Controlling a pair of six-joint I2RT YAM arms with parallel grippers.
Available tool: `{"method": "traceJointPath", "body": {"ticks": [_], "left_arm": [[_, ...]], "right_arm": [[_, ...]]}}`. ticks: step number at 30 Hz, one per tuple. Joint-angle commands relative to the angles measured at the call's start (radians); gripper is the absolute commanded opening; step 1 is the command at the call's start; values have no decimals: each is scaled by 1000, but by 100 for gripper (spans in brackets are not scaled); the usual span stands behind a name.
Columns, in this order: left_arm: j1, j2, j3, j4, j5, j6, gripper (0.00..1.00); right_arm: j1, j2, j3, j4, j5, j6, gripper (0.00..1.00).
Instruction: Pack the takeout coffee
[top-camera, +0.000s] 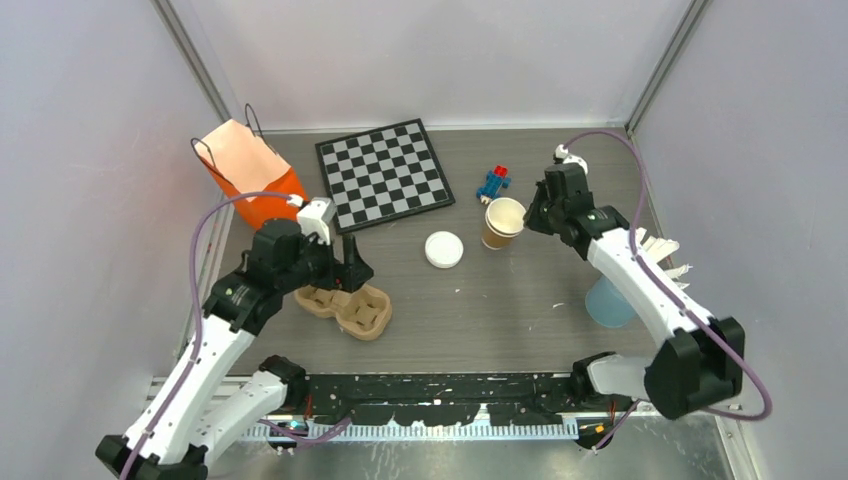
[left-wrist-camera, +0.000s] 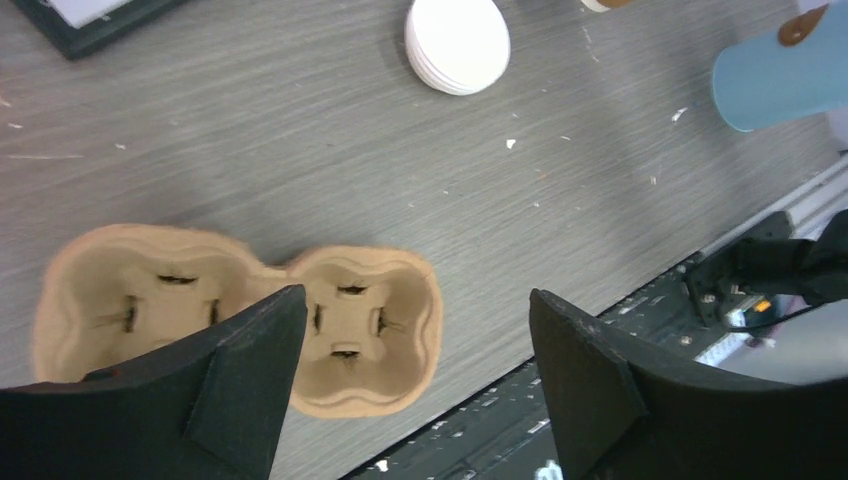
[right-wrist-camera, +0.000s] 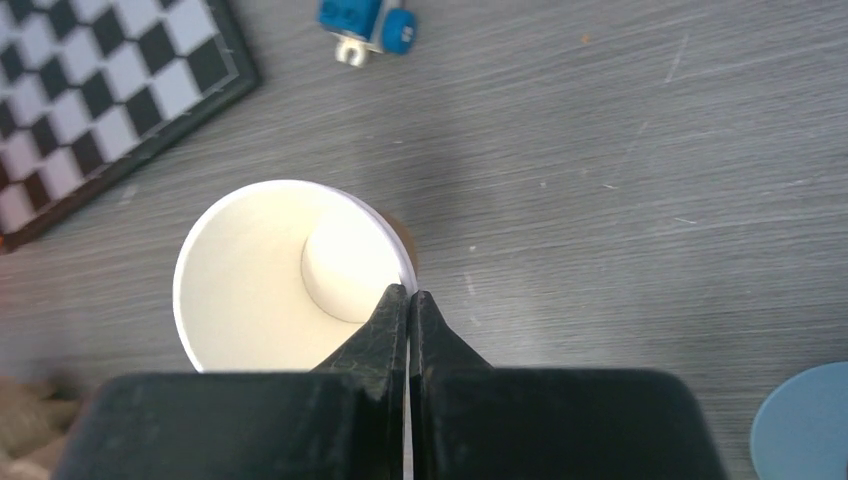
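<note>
- Grey wood-look table (top-camera: 500, 310) fills the floor of the top view, with little white crumbs on it.
- Black and white checkerboard (top-camera: 383, 175) lies flat in the upper middle. One corner of it also shows in the upper left of the right wrist view.
- Orange paper bag (top-camera: 252, 170) with black handles stands in the upper left, just left of the board.
- Tan pulp cup tray (top-camera: 350, 308) sits left of the middle, with its cup holes empty.
- Left gripper (left-wrist-camera: 417, 300) hangs over the tray. Its jaws are spread wide and hold nothing.
- Right gripper (right-wrist-camera: 408, 295) is in the upper right of the top view. Its jaws are pressed together, and the tips pinch the rim of the paper cup (right-wrist-camera: 260, 280).
- Pale blue tumbler (top-camera: 608, 300) is at the right side, partly behind the right arm.
- Brown on the outside and white on the inside, the paper cup is held up off the table. It is a little right of the middle, below the toy, and its top is open.
- White round lid (top-camera: 444, 249) lies flat on the table just left of the cup, not touching it.
- Small blue and red toy (top-camera: 493, 183) lies between the board and the right gripper.
</note>
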Motion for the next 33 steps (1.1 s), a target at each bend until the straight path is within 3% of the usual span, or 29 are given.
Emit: {"method": "traceJointPath", "body": {"ticks": [1,5,12,17,33], "left_arm": [[5,95,61,132,117,-155,80],[-9,217,60,394,274,-376,70],[-165,543,125,704,253,-520,62],[-214,697,145,939,283,-622,56],[-255,872,169,1045,285,-650,53]], "right_arm": [[-1,-148,-52,41,-109,61,0],[-1,-223,-105,50,-183,108,0],[0,-334,-157,43,-189,159,0],[0,-376,-191,54,-161,177,0],[-1,-361,-214,100,-162,193,0]]}}
